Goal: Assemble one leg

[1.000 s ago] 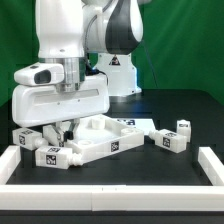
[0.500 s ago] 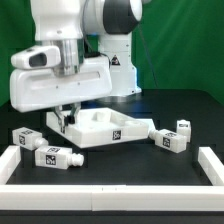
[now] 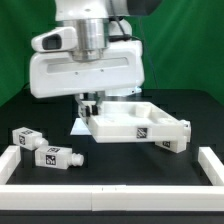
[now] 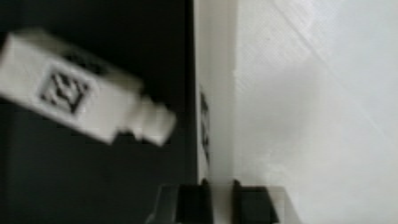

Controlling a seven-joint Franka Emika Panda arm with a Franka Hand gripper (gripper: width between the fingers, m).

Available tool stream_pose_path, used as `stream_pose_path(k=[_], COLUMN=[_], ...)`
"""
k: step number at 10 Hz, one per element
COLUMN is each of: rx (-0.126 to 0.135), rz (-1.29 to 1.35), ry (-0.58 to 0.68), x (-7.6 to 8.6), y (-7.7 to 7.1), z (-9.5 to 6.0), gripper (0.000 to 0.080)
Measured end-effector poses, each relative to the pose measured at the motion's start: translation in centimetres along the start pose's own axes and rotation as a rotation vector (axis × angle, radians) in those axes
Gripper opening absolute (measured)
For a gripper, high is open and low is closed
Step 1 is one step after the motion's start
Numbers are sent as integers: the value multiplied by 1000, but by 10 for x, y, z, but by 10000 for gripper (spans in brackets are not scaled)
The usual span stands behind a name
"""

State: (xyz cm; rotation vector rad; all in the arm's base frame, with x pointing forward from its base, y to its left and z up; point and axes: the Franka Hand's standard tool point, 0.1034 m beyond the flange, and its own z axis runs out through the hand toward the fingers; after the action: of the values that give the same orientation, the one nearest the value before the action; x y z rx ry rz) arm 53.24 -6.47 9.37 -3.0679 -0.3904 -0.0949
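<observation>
My gripper (image 3: pixel 91 106) is shut on the rim of the large white square panel (image 3: pixel 135 120) and holds it tilted above the black table. In the wrist view the fingers (image 4: pixel 262 203) pinch the panel's thin edge (image 4: pixel 302 90). Two white tagged legs (image 3: pixel 27 139) (image 3: pixel 56 156) lie on the table at the exterior view's left, apart from the gripper. One leg (image 4: pixel 80 90) shows in the wrist view beside the panel's edge. Another leg (image 3: pixel 171 144) lies at the exterior view's right, partly hidden under the panel's corner.
A low white wall (image 3: pixel 110 173) runs along the table's front and turns up both sides (image 3: pixel 212 160). The robot's white base (image 3: pixel 118 75) stands behind the panel, before a green backdrop.
The gripper has lifted the panel and carried it toward the exterior view's right, away from the two legs at the left. Those legs have not moved.
</observation>
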Motion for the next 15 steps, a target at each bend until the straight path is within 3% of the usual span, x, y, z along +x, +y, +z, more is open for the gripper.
stream_pose_path(k=[1,2,7,8,9,11,12,15], rx=[-8,-9,-7,6,16,24,25,27], rz=[6,-3,0,18,45,212,261,215], ry=[6,9,3,-22,-41,-67,-81,-80], x=[20,26,24,30,48,65,62,61], y=[-4,-5,-4,0,7,3,-3,-2], z=[5,8,11,14,18,29,34,34], gripper=[49,49,49,49,49,49,49,49])
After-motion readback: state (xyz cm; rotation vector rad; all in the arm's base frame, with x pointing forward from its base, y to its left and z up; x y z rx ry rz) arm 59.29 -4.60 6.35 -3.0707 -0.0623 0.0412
